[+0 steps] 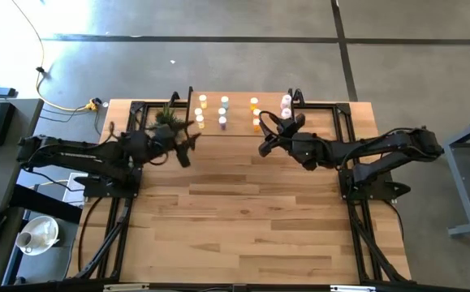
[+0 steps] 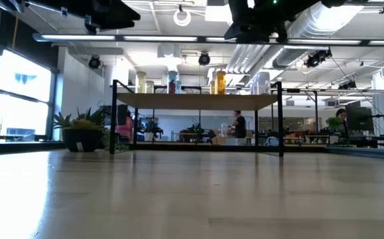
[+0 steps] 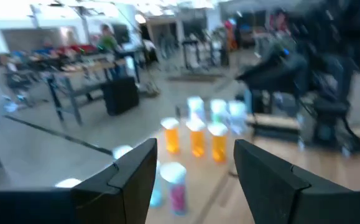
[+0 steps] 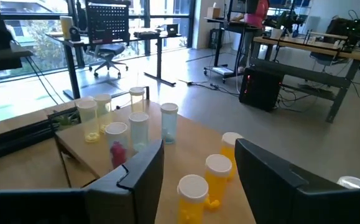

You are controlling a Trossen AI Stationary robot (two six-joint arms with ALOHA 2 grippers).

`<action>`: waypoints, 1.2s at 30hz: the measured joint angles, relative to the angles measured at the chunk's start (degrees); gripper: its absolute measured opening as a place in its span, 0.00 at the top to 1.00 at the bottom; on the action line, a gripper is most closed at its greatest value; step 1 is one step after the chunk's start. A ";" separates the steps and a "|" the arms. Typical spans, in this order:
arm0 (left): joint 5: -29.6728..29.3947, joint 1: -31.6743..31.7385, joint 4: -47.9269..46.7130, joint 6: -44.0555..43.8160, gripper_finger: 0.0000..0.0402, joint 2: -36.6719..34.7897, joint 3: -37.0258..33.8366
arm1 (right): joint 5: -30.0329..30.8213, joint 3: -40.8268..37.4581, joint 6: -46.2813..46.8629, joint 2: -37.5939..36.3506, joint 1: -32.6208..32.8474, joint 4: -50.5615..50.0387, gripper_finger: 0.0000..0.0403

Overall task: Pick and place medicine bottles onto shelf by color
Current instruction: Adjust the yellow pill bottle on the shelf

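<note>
Shelf (image 1: 239, 130) crowded; medicine bottles (image 3: 195, 137) blurred in left wrist view.

One camera looks straight down on my whole table (image 1: 243, 211). Another sits at tabletop height, facing level toward the shelf (image 2: 198, 99) and the room behind. My wrist cameras look closely past my jaws; both see the bottles (image 4: 192, 190) on that shelf.

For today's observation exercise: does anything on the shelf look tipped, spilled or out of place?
Nothing stands out. The medicine bottles stand upright on the shelf in colour groups, with nothing spilled. The left end effector and right end effector hover open, holding nothing.
</note>
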 joint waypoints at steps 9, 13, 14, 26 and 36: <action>-1.52 7.73 -1.52 3.50 0.50 -4.60 0.00 | 0.00 -0.02 0.24 -0.60 1.61 -1.71 0.53; -3.54 13.18 -1.25 7.52 0.50 -4.23 0.00 | 0.02 -0.02 0.37 -0.60 1.59 -1.80 0.53; -3.67 14.50 -1.55 8.20 0.50 -4.19 0.04 | 0.01 -0.02 0.40 -0.60 1.59 -1.79 0.53; 0.88 21.49 -20.80 -4.31 0.50 -2.24 3.52 | -0.24 -0.02 0.40 -0.60 1.59 -1.97 0.53; 1.40 21.60 -18.81 -6.78 0.50 2.93 3.52 | -0.26 -0.02 0.40 -0.60 1.59 -1.98 0.53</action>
